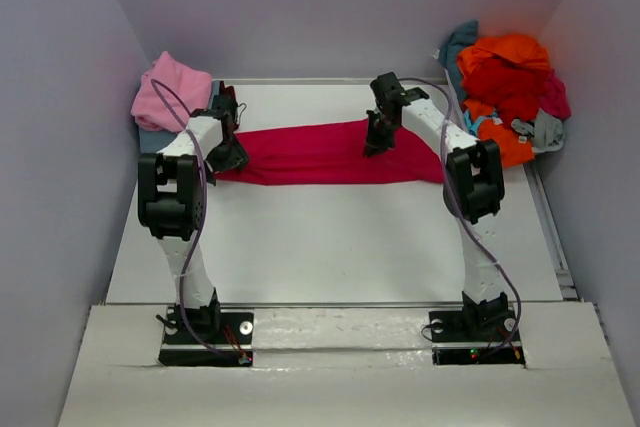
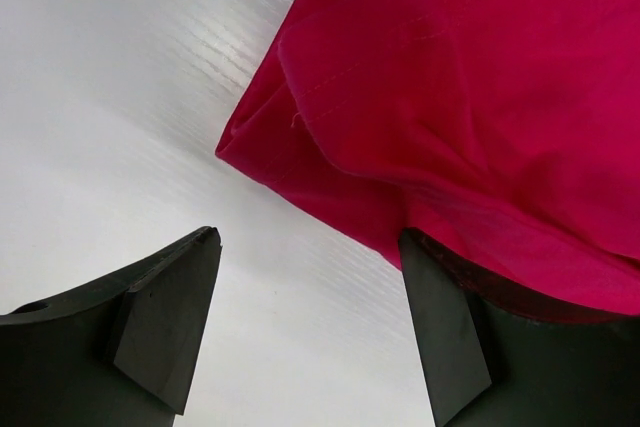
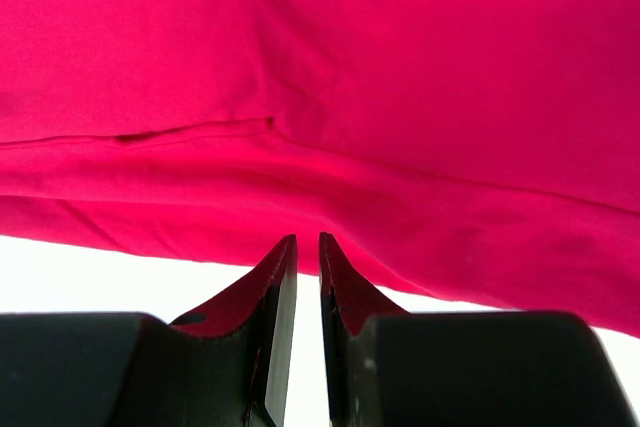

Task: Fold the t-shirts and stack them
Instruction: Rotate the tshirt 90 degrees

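1. White surface (image 1: 330,247), boxed by pale walls (image 1: 60,147). Heap of unfolded t-shirts (image 1: 510,97) at 2 o'clock. Pink t-shirt (image 1: 170,92) bunched at 10 o'clock, on top of something bluish.
2. Magenta-red t-shirt (image 1: 320,152) flat toward 12 o'clock, already narrowed to a long band running 9-to-3.
3. Left hand (image 2: 308,247): released, jaws wide, at the band's 9 o'clock corner. One finger over bare surface, the other touching the cloth edge, nothing gripped.
4. Right hand (image 3: 308,242): clenched to a thin slit, tips above the middle of the band's width near mid-length. Cloth in the slit or not: cannot tell.
5. Likely step in hand: gripping the 9 o'clock end, then folding it across toward 3 o'clock.
6. To do it well: centre the corner between the open jaws first. Take every layer, not only the top one; several stacked edges visible at that corner in the left wrist view.
7. Close fully before lifting. Lift low, carry straight along the band, long edges kept in line.
8. Use the right hand as anchor at the intended crease; no letting go before touchdown of the folded end.
9. Risks, by judgement: layers sliding apart, band skewing, soft cloth dragging and wrinkling.
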`<state>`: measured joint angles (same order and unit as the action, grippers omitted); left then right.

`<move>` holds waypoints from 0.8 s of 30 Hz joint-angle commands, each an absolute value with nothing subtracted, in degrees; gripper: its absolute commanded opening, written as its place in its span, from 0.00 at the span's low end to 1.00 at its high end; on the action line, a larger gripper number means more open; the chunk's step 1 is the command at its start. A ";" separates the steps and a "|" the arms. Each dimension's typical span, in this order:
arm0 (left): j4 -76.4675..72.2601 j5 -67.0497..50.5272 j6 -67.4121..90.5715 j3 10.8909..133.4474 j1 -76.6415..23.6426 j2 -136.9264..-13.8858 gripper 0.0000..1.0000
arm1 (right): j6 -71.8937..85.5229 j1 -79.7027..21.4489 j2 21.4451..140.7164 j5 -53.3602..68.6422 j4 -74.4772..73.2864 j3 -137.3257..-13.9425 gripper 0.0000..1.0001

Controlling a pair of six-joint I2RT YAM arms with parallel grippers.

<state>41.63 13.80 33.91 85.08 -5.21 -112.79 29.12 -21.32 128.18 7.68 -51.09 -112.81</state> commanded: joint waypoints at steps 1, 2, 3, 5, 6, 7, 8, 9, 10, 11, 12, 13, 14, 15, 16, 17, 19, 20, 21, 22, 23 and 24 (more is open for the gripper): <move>44.64 15.47 35.16 83.94 -5.45 -113.29 0.84 | 27.25 -22.93 129.55 10.46 -51.07 -117.15 0.21; 44.91 15.47 35.16 83.59 -5.45 -113.29 0.84 | 27.16 -22.94 130.77 11.16 -51.15 -117.68 0.21; 45.17 15.12 35.16 83.41 -5.45 -113.38 0.84 | 27.07 -22.94 131.48 11.60 -51.24 -119.16 0.21; 45.53 14.59 35.16 82.88 -5.45 -113.29 0.84 | 27.07 -23.55 132.80 12.13 -51.59 -120.58 0.21; 45.79 14.50 35.16 82.71 -5.45 -113.20 0.84 | 27.07 -23.55 134.02 12.65 -51.68 -122.15 0.21; 46.05 14.07 35.24 82.44 -5.45 -113.12 0.84 | 27.16 -24.25 134.64 13.00 -51.59 -122.86 0.21; 46.05 13.89 35.24 82.01 -5.45 -113.03 0.84 | 27.25 -24.26 135.17 13.18 -51.59 -123.65 0.21; 46.14 13.71 35.24 81.83 -5.45 -113.03 0.84 | 27.33 -24.78 135.78 13.79 -51.59 -124.45 0.22; 46.23 13.45 35.16 81.83 -5.45 -113.11 0.84 | 27.42 -25.31 137.01 14.15 -51.77 -126.19 0.22; 46.49 13.19 35.07 81.57 -5.45 -113.12 0.84 | 27.42 -25.31 137.72 14.41 -52.29 -127.08 0.22; 46.58 12.92 35.07 81.56 -5.45 -113.20 0.84 | 27.42 -25.31 138.33 14.33 -52.56 -127.87 0.22; 46.93 13.09 35.07 81.56 -5.45 -113.38 0.84 | 27.51 -25.92 139.04 14.41 -52.56 -128.40 0.22; 47.11 13.18 35.07 81.74 -5.45 -113.38 0.84 | 27.51 -25.93 139.22 14.50 -52.56 -128.41 0.22; 47.37 13.36 35.07 82.00 -5.45 -113.12 0.84 | 27.51 -26.45 138.96 14.59 -52.21 -127.97 0.22; 47.55 13.79 35.07 82.35 -5.45 -113.03 0.84 | 27.42 -26.46 138.69 14.68 -51.77 -127.36 0.22; 47.81 14.15 35.16 83.14 -5.45 -112.85 0.84 | 27.42 -26.46 138.34 14.76 -50.81 -125.79 0.22; 48.42 14.76 35.51 84.19 -5.45 -112.06 0.84 | 27.42 -26.46 138.08 14.85 -50.36 -124.20 0.22; 48.69 15.11 35.51 84.63 -5.45 -112.06 0.84 | 27.33 -26.46 138.16 14.94 -50.19 -123.84 0.22; 48.95 15.47 35.51 84.99 -5.45 -112.15 0.84 | 27.33 -26.46 138.16 14.94 -50.19 -123.58 0.22; 49.22 16.08 35.59 85.34 -5.45 -112.24 0.84 | 27.25 -26.46 138.08 14.94 -50.19 -123.40 0.22; 49.48 16.52 35.68 85.60 -5.45 -112.24 0.84 | 27.16 -26.46 137.99 14.94 -50.10 -123.14 0.22; 49.83 17.39 35.94 86.39 -5.45 -112.06 0.84 | 27.07 -26.46 137.73 14.85 -49.92 -122.70 0.22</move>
<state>46.81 13.96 34.81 82.94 -5.21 -113.58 28.08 -26.02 139.44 13.96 -51.09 -123.68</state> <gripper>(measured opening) 0.840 0.217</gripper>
